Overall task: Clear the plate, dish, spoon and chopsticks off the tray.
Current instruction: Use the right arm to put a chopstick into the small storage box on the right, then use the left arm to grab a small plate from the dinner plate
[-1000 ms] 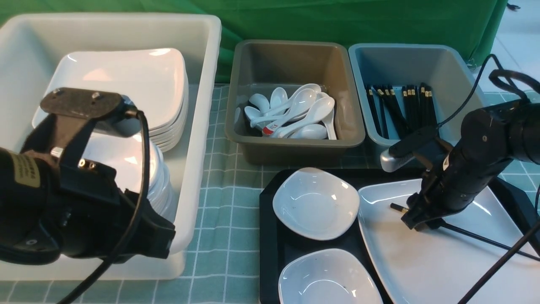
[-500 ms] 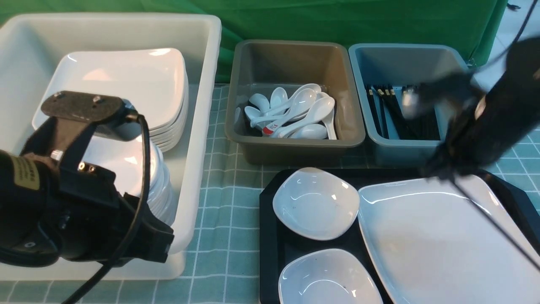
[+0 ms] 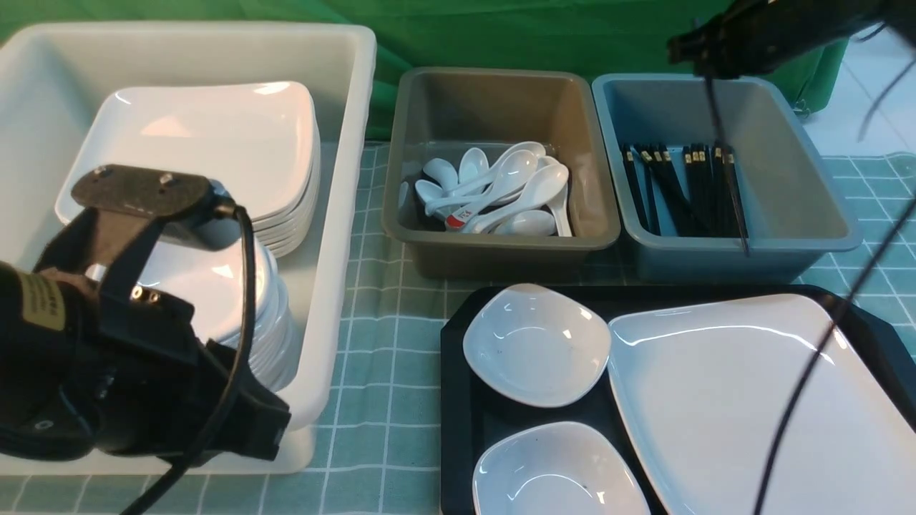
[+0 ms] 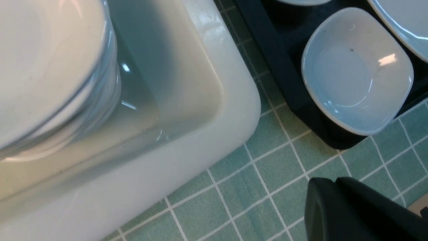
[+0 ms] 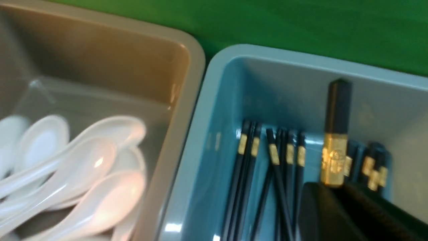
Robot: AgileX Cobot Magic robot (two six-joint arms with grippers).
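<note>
Lower left, the left arm (image 3: 107, 372) is black, with a gold sticker (image 3: 43, 300), a flat dark piece (image 3: 139, 189) with two screws (image 3: 166, 179) and a fat black cable (image 3: 247, 286). Upper right, the right arm (image 3: 773, 28) is black with thin wires (image 3: 809, 372).

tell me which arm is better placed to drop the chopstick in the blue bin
Right. The right gripper holds the chopstick, and it hangs above the blue bin. The left gripper sits shut and empty by the white tub, on the far side from that bin.

The plate (image 3: 715, 400) and nearer dish (image 3: 558, 472) run off the front view's lower edge.
</note>
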